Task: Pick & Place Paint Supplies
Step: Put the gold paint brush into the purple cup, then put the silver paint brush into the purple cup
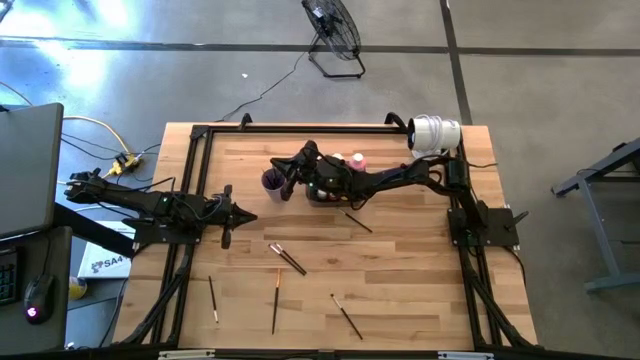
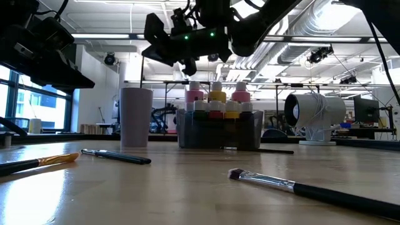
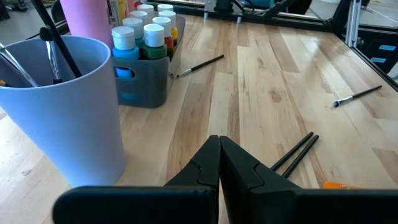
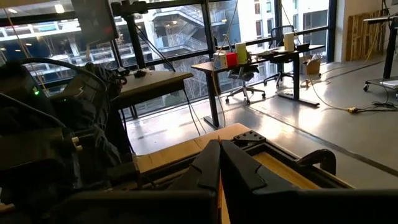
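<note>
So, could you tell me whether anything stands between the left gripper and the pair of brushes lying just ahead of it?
Nothing visible does. The left gripper is shut, and only bare table lies between it and the pair of brushes. The purple cup stands off to one side.

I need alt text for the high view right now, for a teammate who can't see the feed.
Overhead view of a wooden table: the right gripper, shut, hangs over a purple cup beside a tray of paint bottles near the far edge. The left gripper, shut and empty, waits over the table's left side. Several paintbrushes lie scattered across the near half.
</note>
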Tool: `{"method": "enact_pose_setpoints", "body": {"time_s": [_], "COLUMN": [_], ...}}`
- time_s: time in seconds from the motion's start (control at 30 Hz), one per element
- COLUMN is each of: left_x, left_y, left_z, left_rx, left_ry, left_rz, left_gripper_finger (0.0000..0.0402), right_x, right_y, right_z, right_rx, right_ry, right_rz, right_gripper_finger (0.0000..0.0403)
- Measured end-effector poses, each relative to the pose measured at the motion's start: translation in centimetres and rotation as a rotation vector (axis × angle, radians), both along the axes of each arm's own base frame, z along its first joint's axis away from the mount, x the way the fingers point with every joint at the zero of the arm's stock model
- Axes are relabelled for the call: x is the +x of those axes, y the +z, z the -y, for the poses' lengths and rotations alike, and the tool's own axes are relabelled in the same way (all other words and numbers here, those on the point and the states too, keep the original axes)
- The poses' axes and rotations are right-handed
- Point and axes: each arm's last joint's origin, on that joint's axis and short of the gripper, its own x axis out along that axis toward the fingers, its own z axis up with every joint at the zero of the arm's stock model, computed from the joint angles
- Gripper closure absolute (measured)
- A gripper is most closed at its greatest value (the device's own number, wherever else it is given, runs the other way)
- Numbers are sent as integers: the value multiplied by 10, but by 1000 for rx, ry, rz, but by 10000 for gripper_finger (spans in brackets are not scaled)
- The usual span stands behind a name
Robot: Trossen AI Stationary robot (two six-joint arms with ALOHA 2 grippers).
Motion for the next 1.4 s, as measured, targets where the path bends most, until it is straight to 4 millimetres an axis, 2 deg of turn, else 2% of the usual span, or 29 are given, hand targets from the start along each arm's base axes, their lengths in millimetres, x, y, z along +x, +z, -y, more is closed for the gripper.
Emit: {"method": "enact_pose_setpoints", "body": {"time_s": [0.37,0.73,0.97,1.13,1.4], "left_x": [0,0,0,0,0], "left_y": [0,0,0,0,0], "left_z": [0,0,0,0,0], "left_rx": [0,0,0,0,1], "left_ry": [0,0,0,0,0], "left_rz": [0,0,0,-1,-3], "left_gripper_finger": [401,401,401,401,401], "right_x": [0,0,-1,-3,-13], "right_y": [1,2,12,22,56], "right_z": [0,0,-2,-11,-38], "right_rx": [-4,-9,-67,-86,-270], "right_ry": [0,0,-2,20,44], "right_rz": [4,20,100,151,123], "right_gripper_finger": [369,372,372,373,373]}}
